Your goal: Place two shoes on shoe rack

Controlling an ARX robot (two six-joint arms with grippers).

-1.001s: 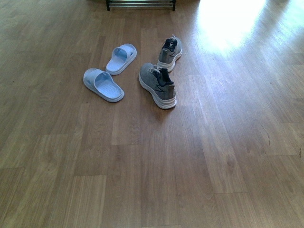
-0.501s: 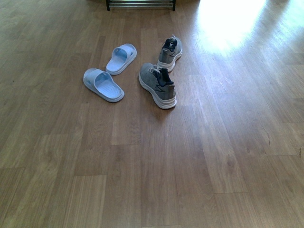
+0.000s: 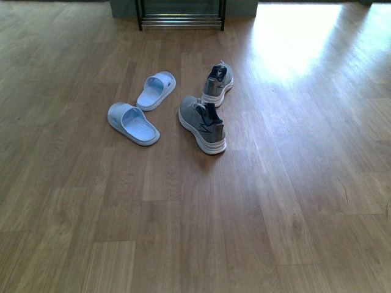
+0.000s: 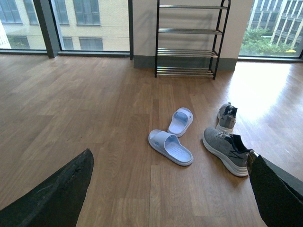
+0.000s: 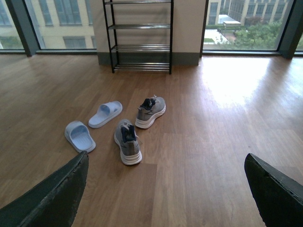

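Two grey shoes with white soles lie on the wooden floor, apart from both grippers. In the front view the nearer shoe point(image 3: 203, 124) points away with its heel toward me, and the farther shoe point(image 3: 217, 82) lies just behind it. The shoe rack point(image 3: 180, 18) stands against the far wall, its chrome rod shelves bare. My left gripper point(image 4: 169, 163) is open, with the nearer shoe point(image 4: 226, 150) beside its one finger. My right gripper point(image 5: 166, 157) is open over bare floor, short of the nearer shoe point(image 5: 127, 145) and the farther shoe point(image 5: 151, 111).
Two pale blue slippers point(image 3: 133, 123) point(image 3: 156, 91) lie just left of the shoes. Tall windows flank the rack point(image 5: 140, 35). A bright patch of sunlight falls on the floor point(image 3: 293, 36) at the right.
The front view has shifted, so the shoes and slippers sit lower in the picture and more of the rack shows. Nothing on the floor has moved.
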